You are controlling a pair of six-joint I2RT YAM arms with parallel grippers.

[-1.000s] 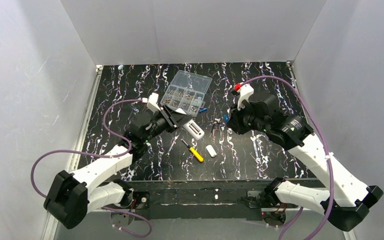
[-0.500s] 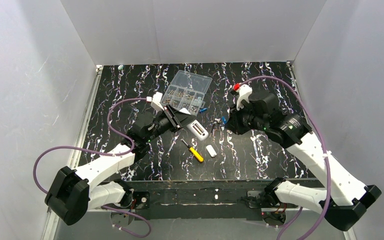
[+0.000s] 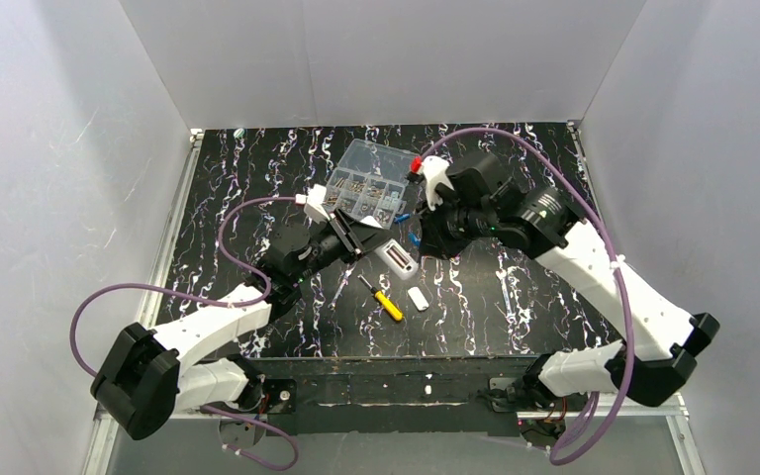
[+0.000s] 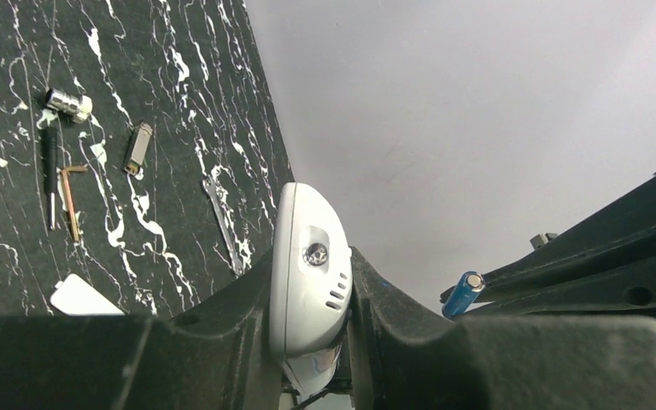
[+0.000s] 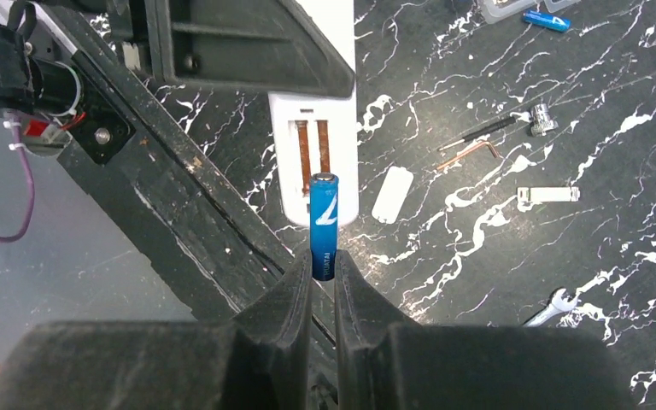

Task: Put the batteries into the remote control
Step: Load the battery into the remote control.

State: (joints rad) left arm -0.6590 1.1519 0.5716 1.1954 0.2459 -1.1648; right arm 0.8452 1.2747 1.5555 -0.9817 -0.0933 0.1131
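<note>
We hold the remote control (image 5: 316, 162) in the left gripper (image 4: 312, 275), whose fingers are clamped on its two long sides. This lifts it off the table with its open bay facing up, so the other arm can reach it. In the overhead view it sits about at the table's centre.

The right gripper (image 5: 323, 272) is closed on a blue battery (image 5: 325, 224), pinching its lower end. Most of the cell sticks out toward twelve o'clock in the wrist view, lined up with the length of the bay, which we judge to be the pose for sliding it in. Its tip overlaps the near end of the remote, but we cannot say whether it touches or hangs just above.

The remote is a slim white bar with rounded ends. Its back is uncovered, showing two copper strips side by side in the empty bay. The battery is a short blue cylinder with white print and a metal cap at its far end.

A second battery (image 3: 403, 216) lies on the table at twelve o'clock from the remote, just beside the clear compartment box (image 3: 371, 178). The small white cover (image 3: 417, 298) lies at five o'clock from the remote and the yellow-handled screwdriver (image 3: 384, 299) at six. Both are well out of the way.
</note>
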